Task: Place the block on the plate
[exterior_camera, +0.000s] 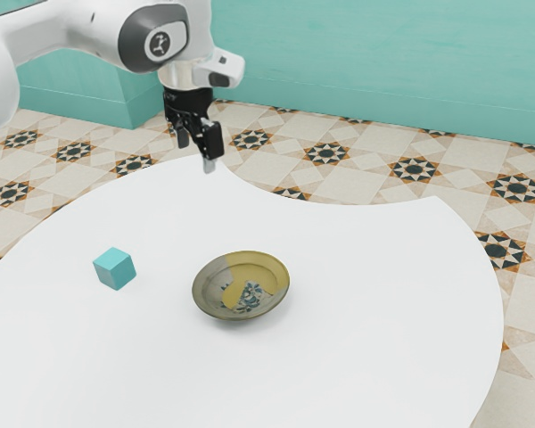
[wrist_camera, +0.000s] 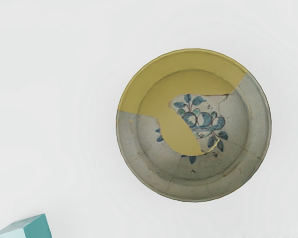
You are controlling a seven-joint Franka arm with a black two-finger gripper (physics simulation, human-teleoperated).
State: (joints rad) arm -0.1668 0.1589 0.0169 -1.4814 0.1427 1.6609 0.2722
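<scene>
In the exterior view, the block (exterior_camera: 114,268) sits at nine o'clock from the plate (exterior_camera: 242,286). The hand (exterior_camera: 196,155) hangs spread.

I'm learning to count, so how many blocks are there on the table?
1. The teal block sits on the white table, beside the plate, toward the exterior view's left.

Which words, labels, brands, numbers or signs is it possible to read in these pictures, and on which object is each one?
No readable words or numbers.
Arm: a round emblem, too small to read.
Plate: painted leaves, no lettering.
Teal block: none on the faces in view.
Floor tiles: star patterns, no writing.
</scene>
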